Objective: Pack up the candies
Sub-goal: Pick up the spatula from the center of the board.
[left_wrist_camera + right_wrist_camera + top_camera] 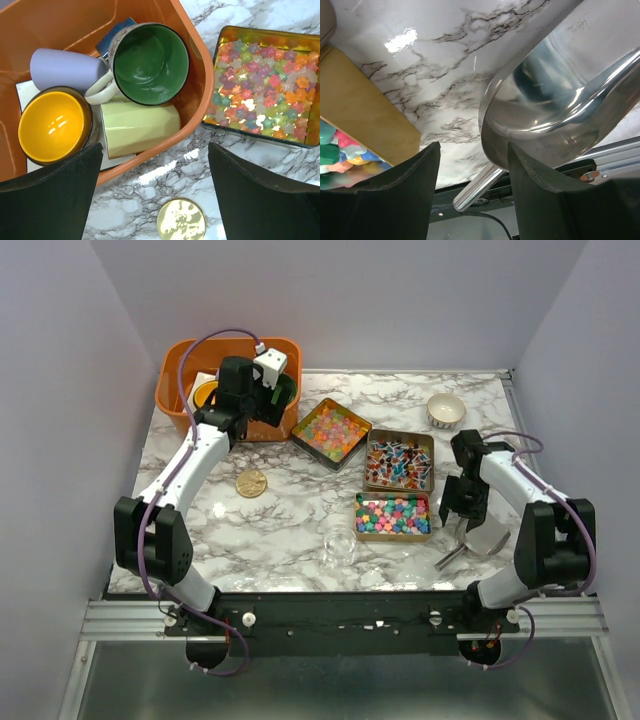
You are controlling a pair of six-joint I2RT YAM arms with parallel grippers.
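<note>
The candies lie in three open metal trays on the marble table [290, 520]. The pastel star-shaped candies [265, 82] fill the square tray [331, 432] that stands just beside the orange bin [180, 370]. The wrapped red, white and dark candies [399, 461] are in the middle tray, and the bright pink, blue, green and yellow candies [393, 515] are in the nearest tray, just in front of it. The left gripper [156, 192] hangs over the near rim of the bin, and its two fingers [50, 195] are spread wide with nothing between them. In the bin there are a green mug [150, 62], a yellow bowl [52, 125], a pale yellow mug [140, 127] on its side and a lavender cup [62, 67]. A gold lid [181, 220] lies flat on the table below this gripper. The right gripper [472, 150] is just to the right of the tray with bright candies, above a metal scoop [555, 100] that lies on the table. Its fingers are apart, and the handle of the scoop shows in the gap without being clamped. A clear jar [340, 548] stands near the front edge, and a small bowl [446, 410] stands at the far right.
</note>
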